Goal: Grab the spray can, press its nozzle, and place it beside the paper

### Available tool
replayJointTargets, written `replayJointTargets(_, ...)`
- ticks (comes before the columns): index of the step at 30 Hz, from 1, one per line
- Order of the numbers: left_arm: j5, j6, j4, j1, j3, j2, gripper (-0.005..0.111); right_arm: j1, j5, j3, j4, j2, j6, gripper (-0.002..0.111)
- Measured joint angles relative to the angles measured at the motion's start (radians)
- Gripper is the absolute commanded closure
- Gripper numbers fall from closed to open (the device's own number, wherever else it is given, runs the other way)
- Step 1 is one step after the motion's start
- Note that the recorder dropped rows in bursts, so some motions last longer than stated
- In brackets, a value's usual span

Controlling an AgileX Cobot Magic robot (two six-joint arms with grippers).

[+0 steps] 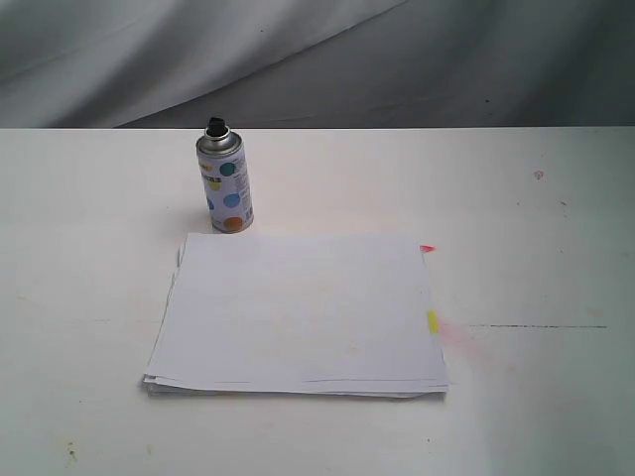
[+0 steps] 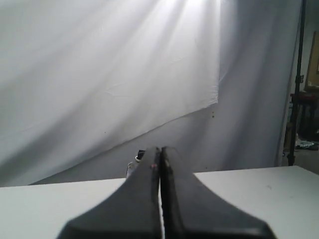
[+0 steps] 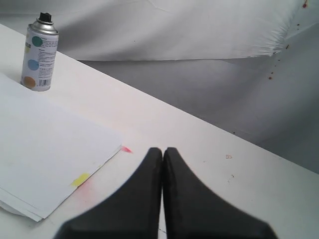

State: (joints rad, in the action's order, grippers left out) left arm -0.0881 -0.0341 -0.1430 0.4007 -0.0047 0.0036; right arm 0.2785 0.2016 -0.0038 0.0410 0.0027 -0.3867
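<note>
The spray can (image 1: 226, 180) stands upright on the white table, just behind the far left corner of the paper (image 1: 298, 312). Its black nozzle (image 1: 215, 126) caps the silver dome. The paper is a flat white stack with a pink tab (image 1: 428, 248) and a yellow tab (image 1: 433, 320) on its right edge. Neither gripper shows in the exterior view. My left gripper (image 2: 160, 149) is shut and empty, with the spray can (image 2: 133, 165) partly hidden behind its fingers. My right gripper (image 3: 163, 150) is shut and empty, off the paper's (image 3: 45, 149) tabbed edge, far from the spray can (image 3: 39, 55).
A grey-white cloth backdrop (image 1: 298, 59) hangs behind the table's far edge. Faint pink spray stain (image 1: 466, 334) marks the table (image 1: 536, 258) right of the paper. A dark stand (image 2: 298, 74) shows beyond the table in the left wrist view.
</note>
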Motion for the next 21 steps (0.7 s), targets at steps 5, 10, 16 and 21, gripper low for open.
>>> replayJointTargets(5, -0.05, 0.054, 0.0, 0.0, 0.0, 0.0, 0.107, 0.0, -0.01, 0.0, 0.0, 0.0, 0.0, 0.108)
replayJointTargets(10, 0.016, 0.113, 0.0, 0.0, -0.017, 0.0, 0.107, 0.0, -0.087, 0.0, 0.017, 0.0, 0.0, 0.108)
replayJointTargets(16, 0.069, 0.128, 0.0, 0.0, -0.156, 0.081, 0.107, 0.0, -0.149, 0.0, 0.046, 0.0, 0.0, 0.108)
replayJointTargets(21, 0.099, 0.129, 0.0, 0.0, -0.318, 0.336, 0.107, 0.0, -0.153, 0.0, 0.055, 0.0, 0.0, 0.108)
